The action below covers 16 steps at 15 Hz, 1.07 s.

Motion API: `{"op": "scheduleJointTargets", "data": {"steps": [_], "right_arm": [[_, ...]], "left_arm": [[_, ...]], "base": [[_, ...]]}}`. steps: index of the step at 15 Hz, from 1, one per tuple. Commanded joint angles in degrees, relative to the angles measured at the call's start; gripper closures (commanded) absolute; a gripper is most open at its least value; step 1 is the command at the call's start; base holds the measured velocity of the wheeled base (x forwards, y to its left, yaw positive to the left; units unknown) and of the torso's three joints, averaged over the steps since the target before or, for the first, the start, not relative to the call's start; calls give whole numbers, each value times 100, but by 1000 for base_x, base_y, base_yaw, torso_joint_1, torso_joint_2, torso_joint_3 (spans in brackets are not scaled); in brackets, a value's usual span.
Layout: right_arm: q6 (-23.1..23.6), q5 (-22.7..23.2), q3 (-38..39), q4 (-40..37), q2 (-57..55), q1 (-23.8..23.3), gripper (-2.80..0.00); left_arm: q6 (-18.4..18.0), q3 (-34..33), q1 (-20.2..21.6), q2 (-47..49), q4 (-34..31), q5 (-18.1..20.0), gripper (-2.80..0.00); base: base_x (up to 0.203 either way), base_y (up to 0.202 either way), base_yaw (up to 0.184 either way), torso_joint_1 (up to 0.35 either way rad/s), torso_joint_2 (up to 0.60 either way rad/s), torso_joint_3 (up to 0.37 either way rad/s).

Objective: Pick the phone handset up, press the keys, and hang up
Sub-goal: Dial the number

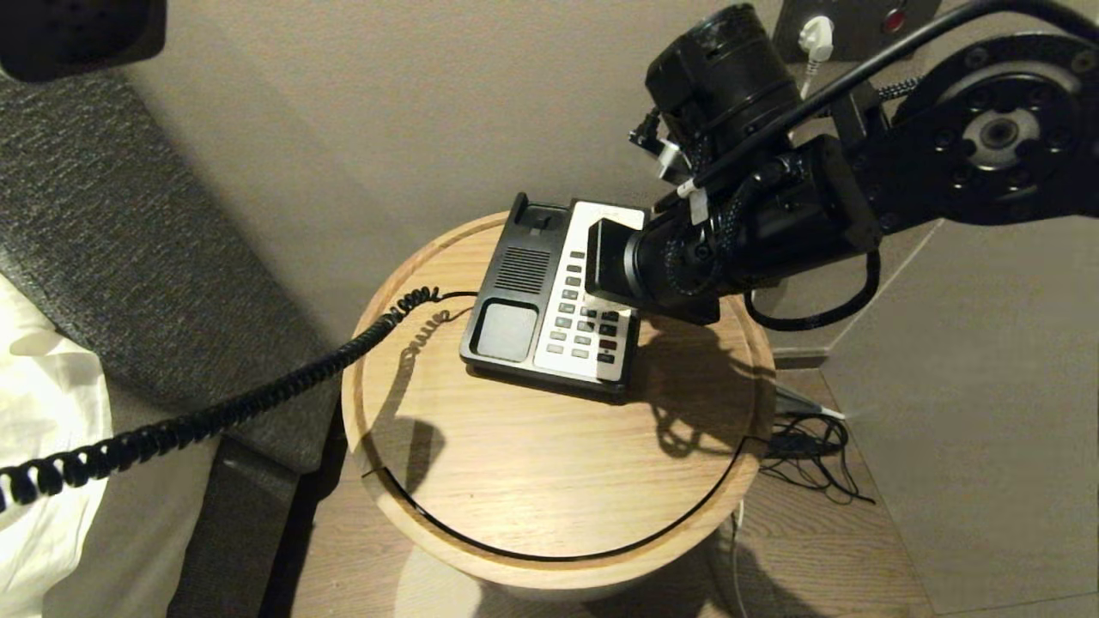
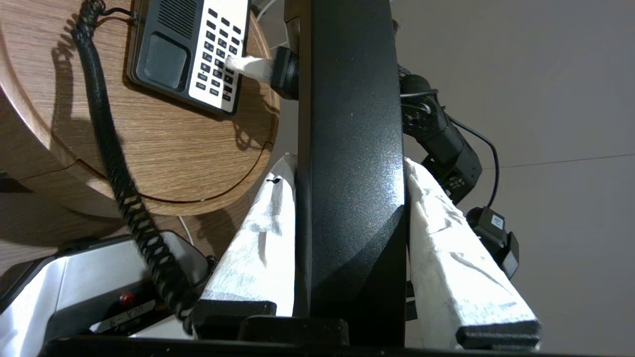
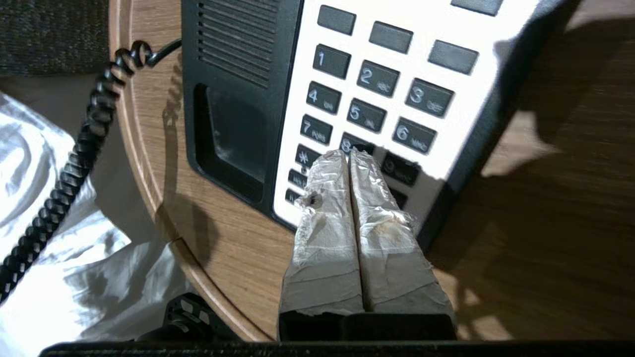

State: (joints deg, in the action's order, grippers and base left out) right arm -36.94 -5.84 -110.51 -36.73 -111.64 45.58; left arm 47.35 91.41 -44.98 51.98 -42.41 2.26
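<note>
Standing room: the round wooden worktop [image 1: 558,463] has bare wood between the phone base [image 1: 549,300] and its front rim; the base sits toward the back edge, close to the wall.
Right end effector [image 3: 351,154]: clenched, its two wrapped fingers pressed together with nothing between them, tips down on the keys [image 3: 369,99] by the 8 button.
Right arm: reaches in over the worktop from the right and covers the right part of the faceplate in the head view.
Left end effector [image 2: 347,163]: grasping the phone handset [image 2: 349,148], white-wrapped fingers [image 2: 449,238] on both its sides, held off the worktop, to the left and well apart from the base.
Coiled cord [image 1: 223,412]: stretches from the base's left side across the worktop rim and out over the bed.
Cradle: the recess on the base's left half is empty.
Around: grey upholstered headboard [image 1: 129,240] and white bedding [image 1: 43,446] to the left; loose thin cables [image 1: 807,455] on the floor beside the worktop's right side; a wall socket with a white plug [image 1: 816,39] behind the arm.
</note>
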Motion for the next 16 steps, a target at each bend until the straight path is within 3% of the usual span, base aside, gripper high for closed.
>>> {"op": "scheduleJointTargets", "data": {"steps": [1,10,16], "right_arm": [[-15,-5,-28,-18,-128,-5,0],[117,-14,-5,-1,-218,-277,0],[64,19,-23,-10,29,-121,0]], "left_arm": [[28,-26,7,-48,-22,3,0],[20,-211,33,-162,-22,-6,0],[20,-307,33,-223,-22,3,0]], "base": [[0,0,0,0,0,0],[0,0,0,0,0,0],[0,0,0,0,0,0]]}}
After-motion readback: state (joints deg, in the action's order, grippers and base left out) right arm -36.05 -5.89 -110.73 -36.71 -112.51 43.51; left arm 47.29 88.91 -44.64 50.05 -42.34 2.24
